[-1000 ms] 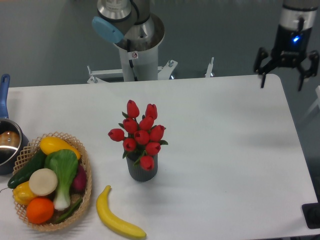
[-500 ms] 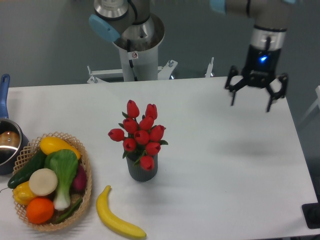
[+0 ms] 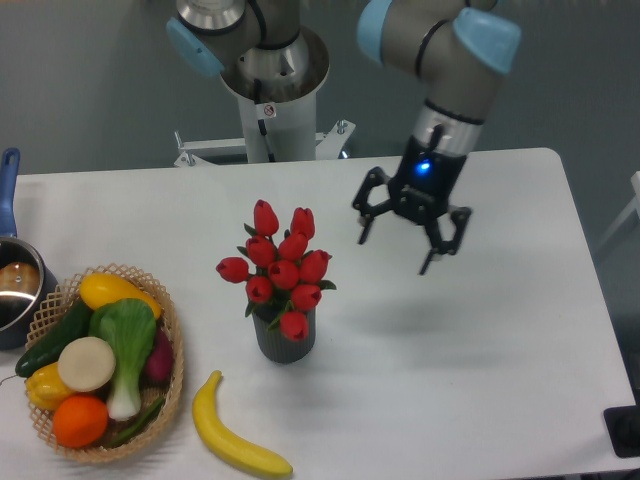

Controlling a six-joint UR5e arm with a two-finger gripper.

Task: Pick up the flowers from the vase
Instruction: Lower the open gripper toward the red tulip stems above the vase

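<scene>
Flowers [image 3: 281, 271], a tight bunch of red tulip buds with small green leaves, stand in the dark grey ribbed vase [image 3: 285, 337] near the middle of the white table [image 3: 500, 350]. The buds spill over the vase's mouth, so its rim and the stems inside are hidden.

At the far left edge a blue-handled pot [image 3: 14, 280] is cut off by the frame; only part of its handle, its metal rim and a brownish inside show. Just right of it, touching or nearly touching, sits a woven basket [image 3: 172, 345] heaped with produce: a yellow squash [image 3: 112, 291], a dark green cucumber [image 3: 55, 338], a bok choy [image 3: 128, 345], a pale round slice [image 3: 86, 363], a yellow pepper [image 3: 43, 388] mostly buried, an orange [image 3: 80, 420], and a purplish piece against the right wall that is too covered to name. A banana [image 3: 235, 432] lies on the table between the basket and the vase, toward the near edge.

Right of the flowers and farther back, the gripper [image 3: 401, 241] hangs above the table, tilted, its two black fingers [image 3: 433, 248] spread well apart and holding nothing. It is clear of the bouquet. A blue light glows on the wrist above it. The arm's upper joints run out of the top of the frame, and its base column [image 3: 268, 115] stands behind the table's far edge. A dark object at the lower right corner is cut off and cannot be identified.
</scene>
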